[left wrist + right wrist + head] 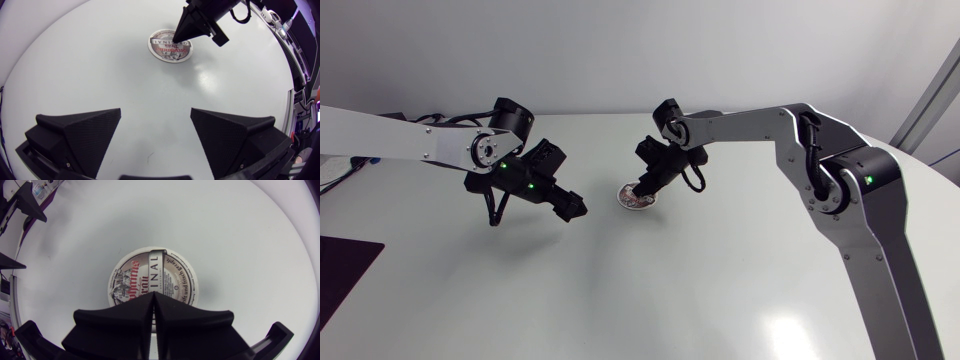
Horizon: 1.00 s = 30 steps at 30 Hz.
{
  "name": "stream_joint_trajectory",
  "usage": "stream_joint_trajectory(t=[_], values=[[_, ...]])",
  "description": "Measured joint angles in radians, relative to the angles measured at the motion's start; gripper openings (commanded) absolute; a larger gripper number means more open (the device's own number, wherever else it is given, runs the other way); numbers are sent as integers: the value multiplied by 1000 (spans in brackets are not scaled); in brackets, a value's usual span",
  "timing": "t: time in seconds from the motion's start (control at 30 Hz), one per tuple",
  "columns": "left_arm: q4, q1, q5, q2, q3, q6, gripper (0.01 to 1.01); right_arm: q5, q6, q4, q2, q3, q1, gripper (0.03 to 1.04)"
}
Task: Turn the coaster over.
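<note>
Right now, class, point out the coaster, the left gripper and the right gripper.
coaster (159,269): right wrist view, centre of its printed face.
left gripper (155,112): left wrist view, midway between its open fingertips.
right gripper (153,295): right wrist view, where its shut fingertips meet.

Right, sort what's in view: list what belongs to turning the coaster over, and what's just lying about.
Job in hand:
- round printed coaster, lying flat, print side up
- right hand, shut, tips down on the coaster

Just there:
- left hand, open, holding nothing, apart from the coaster
- white table, under it all
</note>
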Motion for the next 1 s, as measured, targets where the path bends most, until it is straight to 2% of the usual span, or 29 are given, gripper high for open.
stream_joint_trajectory(t=[0.2, 0.33, 0.53, 0.77, 1.0], values=[[0, -3, 5, 0, 0, 0, 979, 0, 0, -18, -14, -26, 7, 46], [-1, -5, 7, 0, 0, 0, 979, -2, -2, -18, -112, -180, 42, 46], [-41, -14, 35, 1, 0, -3, 979, -24, -3, -27, -245, -379, 159, 46], [-163, -19, 93, 7, 1, 1, 979, -29, 1, -23, -292, -390, 247, 46], [-175, -20, 94, 7, 1, 5, 979, -26, 1, -14, -375, -427, 191, 46]])
